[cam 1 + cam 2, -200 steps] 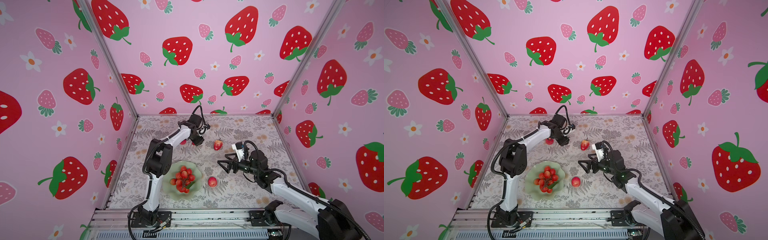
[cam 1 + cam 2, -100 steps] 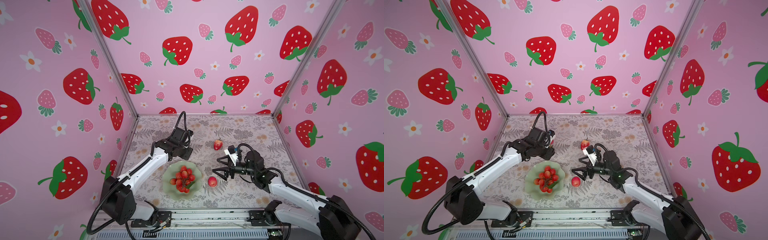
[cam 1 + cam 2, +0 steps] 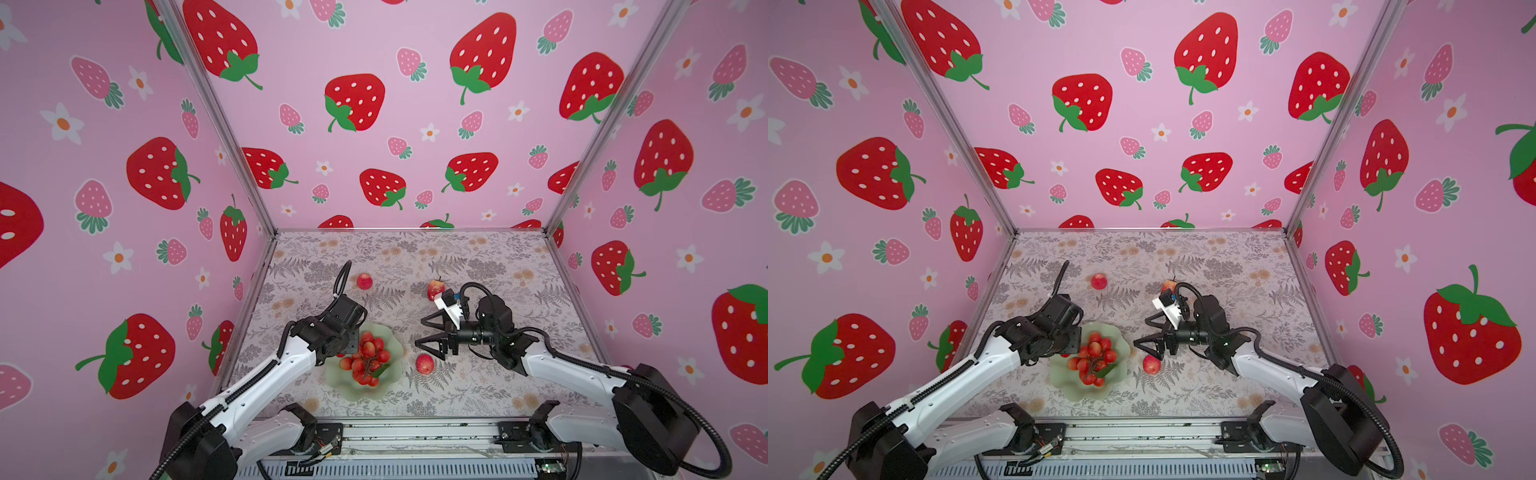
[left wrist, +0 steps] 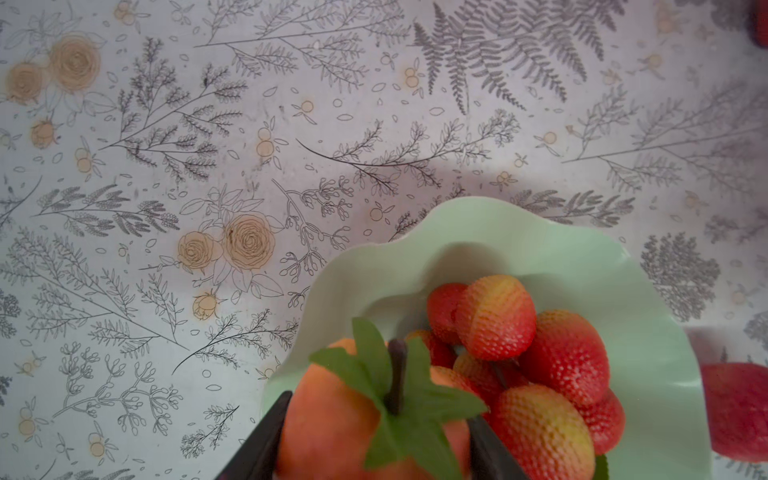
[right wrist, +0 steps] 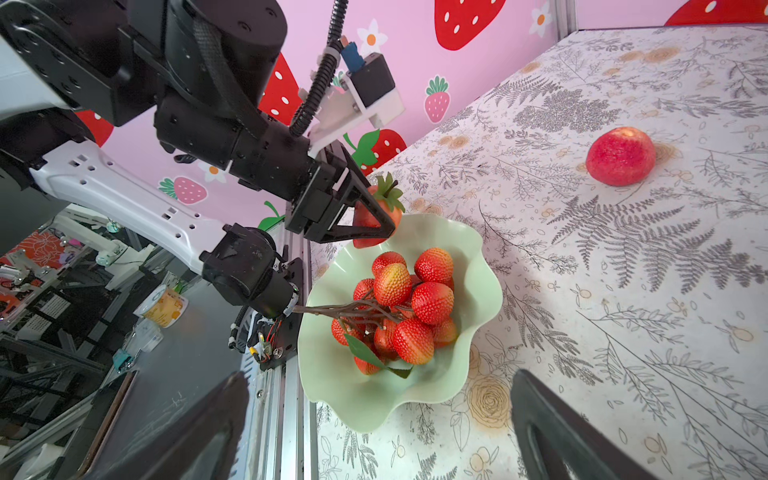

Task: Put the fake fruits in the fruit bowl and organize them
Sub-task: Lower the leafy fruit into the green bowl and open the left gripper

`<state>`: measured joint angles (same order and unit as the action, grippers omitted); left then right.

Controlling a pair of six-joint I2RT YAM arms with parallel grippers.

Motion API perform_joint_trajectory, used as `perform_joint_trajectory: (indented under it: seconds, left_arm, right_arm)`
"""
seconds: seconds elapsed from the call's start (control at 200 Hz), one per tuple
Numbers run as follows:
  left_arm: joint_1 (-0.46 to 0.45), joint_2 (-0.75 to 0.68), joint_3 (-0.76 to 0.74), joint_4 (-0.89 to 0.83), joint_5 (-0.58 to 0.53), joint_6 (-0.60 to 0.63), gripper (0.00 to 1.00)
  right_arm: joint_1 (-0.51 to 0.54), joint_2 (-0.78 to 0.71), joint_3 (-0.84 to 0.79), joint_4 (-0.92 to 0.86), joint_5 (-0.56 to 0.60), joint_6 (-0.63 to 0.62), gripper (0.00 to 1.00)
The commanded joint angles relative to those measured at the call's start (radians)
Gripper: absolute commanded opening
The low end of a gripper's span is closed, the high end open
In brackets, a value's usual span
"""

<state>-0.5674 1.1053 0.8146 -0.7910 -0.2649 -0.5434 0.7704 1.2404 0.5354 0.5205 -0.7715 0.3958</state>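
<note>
We see the left gripper (image 5: pixel 376 224) clamped on the red strawberry (image 4: pixel 332 424). Its dark fingers (image 4: pixel 259 440) press the fruit's sides, and the green leafy cap faces the wrist camera. The strawberry hangs over the rim of the fruit bowl (image 3: pixel 353 392) on the side toward the surface's left edge; we cannot tell whether it touches the rim. The bowl stands near the front edge of the flower-printed surface (image 3: pixel 478 257), left of the middle, and the bunch of small red balls (image 3: pixel 368 359) lies inside it. The right gripper (image 3: pixel 419 332) is spread wide and holds nothing. It hovers close to one pinkish-red round fruit (image 3: pixel 424 363), which lies just beside the bowl on its right. The other round fruit (image 3: pixel 364 281) lies farther back, left of the middle. The stemmed apple (image 3: pixel 435 289) sits near the middle, partly hidden behind the right arm.
</note>
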Motion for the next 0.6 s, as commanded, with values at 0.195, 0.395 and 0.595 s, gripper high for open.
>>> perform_joint_trajectory:
  seconds: [0.195,0.395,0.595]
  left_arm:
    - [-0.004,0.059,-0.037,0.03,-0.099,-0.134,0.5]
    - [-0.008,0.067,-0.049,0.047,-0.094,-0.143,0.55]
    - [-0.015,0.053,-0.042,0.034,-0.107,-0.144,0.64]
  right_arm:
    - [0.012,-0.033,-0.027,0.032,0.017,-0.002,0.99]
    - [0.011,-0.035,-0.026,0.024,0.017,-0.009,0.99]
    - [0.011,-0.016,-0.012,0.027,0.01,-0.015,0.99]
